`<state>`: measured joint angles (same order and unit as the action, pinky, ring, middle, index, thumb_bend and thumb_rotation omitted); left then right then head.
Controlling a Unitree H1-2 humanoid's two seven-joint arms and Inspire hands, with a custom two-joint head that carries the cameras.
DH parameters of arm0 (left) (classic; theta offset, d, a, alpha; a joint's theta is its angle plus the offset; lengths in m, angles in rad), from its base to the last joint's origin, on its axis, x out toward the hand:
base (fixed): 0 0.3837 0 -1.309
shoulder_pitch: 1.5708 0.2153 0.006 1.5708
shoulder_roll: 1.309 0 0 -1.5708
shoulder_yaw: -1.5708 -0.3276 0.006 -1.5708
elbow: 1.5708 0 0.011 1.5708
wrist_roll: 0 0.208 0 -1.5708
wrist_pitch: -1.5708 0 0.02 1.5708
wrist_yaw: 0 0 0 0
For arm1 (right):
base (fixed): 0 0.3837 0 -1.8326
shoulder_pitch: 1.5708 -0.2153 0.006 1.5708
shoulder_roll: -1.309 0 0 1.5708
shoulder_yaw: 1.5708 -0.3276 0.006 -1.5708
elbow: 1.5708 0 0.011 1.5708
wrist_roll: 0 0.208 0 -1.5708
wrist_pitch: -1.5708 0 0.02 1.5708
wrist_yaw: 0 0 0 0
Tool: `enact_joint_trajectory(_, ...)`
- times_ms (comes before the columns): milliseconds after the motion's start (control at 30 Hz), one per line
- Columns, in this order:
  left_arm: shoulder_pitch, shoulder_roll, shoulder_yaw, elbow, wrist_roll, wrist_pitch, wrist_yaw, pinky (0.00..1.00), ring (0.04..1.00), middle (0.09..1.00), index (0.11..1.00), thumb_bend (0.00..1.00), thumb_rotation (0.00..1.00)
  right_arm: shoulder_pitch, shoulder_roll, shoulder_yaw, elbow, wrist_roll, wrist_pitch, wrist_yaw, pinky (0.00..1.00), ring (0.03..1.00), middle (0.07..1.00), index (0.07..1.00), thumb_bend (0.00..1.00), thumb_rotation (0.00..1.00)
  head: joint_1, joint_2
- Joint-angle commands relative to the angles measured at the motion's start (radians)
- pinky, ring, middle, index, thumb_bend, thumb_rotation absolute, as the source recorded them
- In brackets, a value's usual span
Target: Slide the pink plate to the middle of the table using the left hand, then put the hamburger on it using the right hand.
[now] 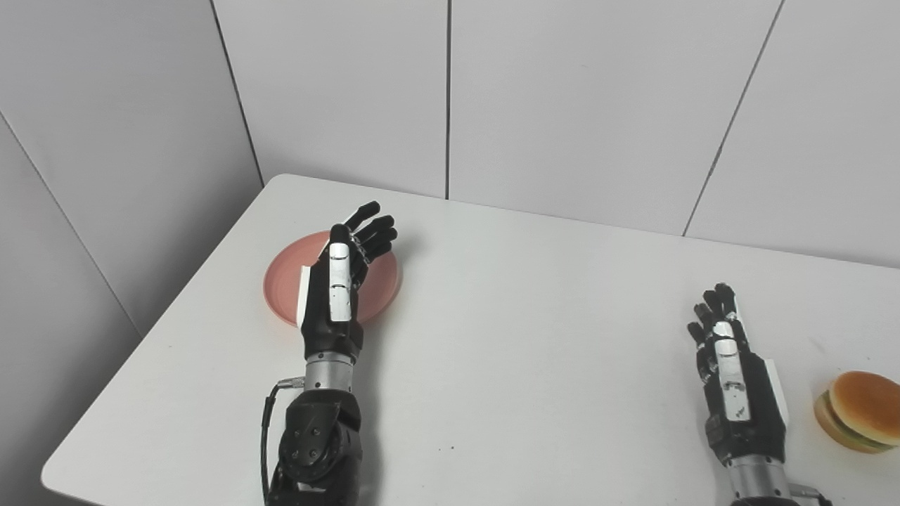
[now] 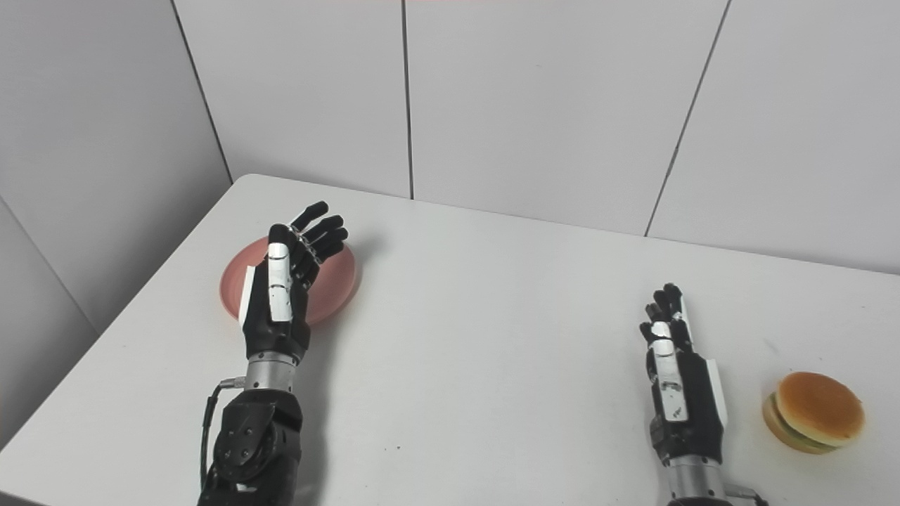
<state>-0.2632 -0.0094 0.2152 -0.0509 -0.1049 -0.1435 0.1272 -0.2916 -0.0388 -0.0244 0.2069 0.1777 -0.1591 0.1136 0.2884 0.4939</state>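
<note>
The fingers (image 1: 371, 228) of the left hand (image 1: 341, 284) are black, jointed and stretched apart, angled up and to the right over the far rim of the pink plate (image 1: 281, 281); they grip nothing. A glossy white strip runs down the back of the thumb, and the palm shell is matte black plastic with a white side panel, ending in a brushed metal wrist collar. The hand stands on edge above the plate, covering its middle; whether it touches the plate cannot be told.

The plate is round, shallow and smooth, with faint concentric rings, and lies on the left part of the tabletop (image 1: 527, 351), near the left edge and well away from the middle.

The fingers (image 2: 664, 309) of the right hand (image 2: 678, 383) are also extended and loosely together, empty, pointing toward the far edge. This hand has the same black shell, white strip and metal wrist.

The hamburger (image 2: 814, 412) sits just to the right of it, apart from the hand: a rounded, glossy tan bun above a thin green layer and a lower bun, flat on the tabletop near the right side.

The tabletop is a matte white slab with rounded corners, backed by pale grey panelled walls (image 1: 576, 98).
</note>
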Motion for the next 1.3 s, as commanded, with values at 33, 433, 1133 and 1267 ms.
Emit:
enact_joint_trajectory(33,-0.05,0.047,0.047,0.027,0.01,-0.086,0.034,0.81,0.715,0.7,0.683,0.7,1.0,0.047,-0.007,-0.008,0.041,-0.007,-0.013,0.001,1.0,1.0,1.0,1.0,0.55,0.85,0.0,0.003)
enact_joint_trajectory(433,-0.096,0.133,0.156,0.189,0.008,-0.192,0.12,0.82,0.703,0.657,0.652,0.72,1.0,0.048,-0.009,-0.008,0.043,-0.004,-0.02,0.015,1.0,1.0,1.0,1.0,0.52,0.86,0.002,0.007)
enact_joint_trajectory(1133,-0.178,0.235,0.217,0.492,-0.014,-0.261,0.197,0.8,0.704,0.696,0.684,0.74,1.0,0.055,-0.011,-0.007,0.029,-0.003,-0.017,0.022,1.0,1.0,1.0,1.0,0.54,0.86,-0.003,0.012)
enact_joint_trajectory(1267,-0.19,0.25,0.207,0.551,-0.02,-0.256,0.193,0.81,0.722,0.708,0.701,0.73,1.0,0.055,-0.009,-0.007,0.029,-0.008,-0.022,0.016,1.0,1.0,1.0,1.0,0.53,0.87,-0.005,0.013)
